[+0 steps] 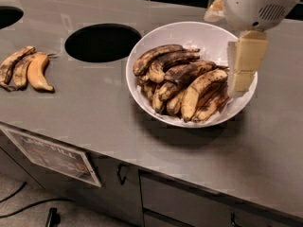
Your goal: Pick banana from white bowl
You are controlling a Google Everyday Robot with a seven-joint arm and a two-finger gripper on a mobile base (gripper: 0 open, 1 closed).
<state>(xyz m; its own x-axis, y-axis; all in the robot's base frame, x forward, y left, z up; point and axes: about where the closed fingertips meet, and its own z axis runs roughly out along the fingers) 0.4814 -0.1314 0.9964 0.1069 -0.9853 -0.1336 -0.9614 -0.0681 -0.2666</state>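
The white bowl (189,34) stands on the grey counter, right of centre, and holds several overripe bananas in a heap. The darkest banana (176,59), nearly brown-black, lies near the top of the heap toward the back. Yellower, brown-streaked bananas (199,91) lie at the front right of the heap. My gripper (241,85) hangs down from its white wrist (258,4) over the bowl's right rim, just right of the heap and above it. It holds nothing that I can see.
Three small bananas (26,69), one orange-yellow, lie at the counter's left. A round hole (102,42) opens in the counter left of the bowl, and another (7,15) at the far left. Cabinet drawers and a label (52,155) are below the front edge.
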